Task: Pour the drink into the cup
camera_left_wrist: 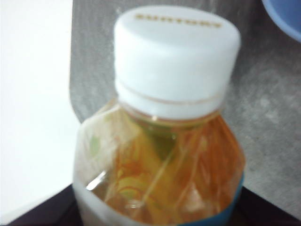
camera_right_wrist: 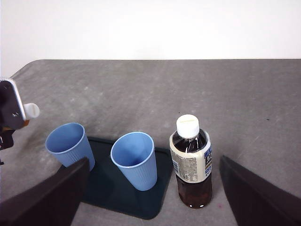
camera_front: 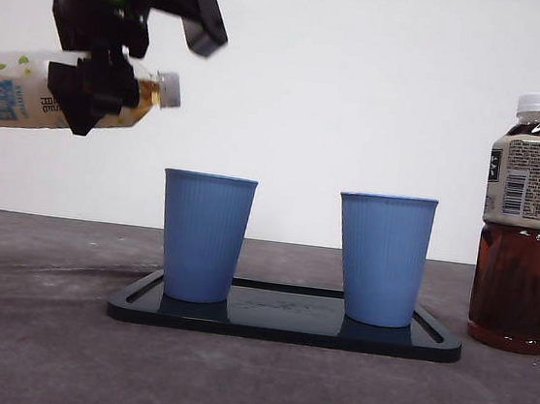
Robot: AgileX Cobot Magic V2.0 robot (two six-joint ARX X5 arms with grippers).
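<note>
- A flat black plastic tray (camera_front: 285,329) lies on the grey bench (camera_front: 29,350), carrying two ribbed blue paper cups (camera_front: 204,236) (camera_front: 382,259).
- Beside the tray stands a capped clear bottle of dark tea (camera_front: 523,223); the right pincer (camera_right_wrist: 150,197) hangs spread above, empty.
- Above the tray's other end, the left pincer (camera_front: 93,89) clamps a white-capped clear bottle of amber drink (camera_front: 29,89), nearly level, cap toward the cups.

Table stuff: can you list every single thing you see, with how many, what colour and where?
Paper cups: two, blue, upright on the tray, one beside the other.
Tray: one, black, flat on the table.
Dark tea bottle: one, brown drink, white cap, upright on the table beside the tray.
Light tea bottle: one, amber drink, white cap on, held tilted sideways in the air, above and off to the side of the cups.
Table: one, grey.
Left gripper: black, shut on the light tea bottle.
Right gripper: black, jaws open, above the table.
</note>
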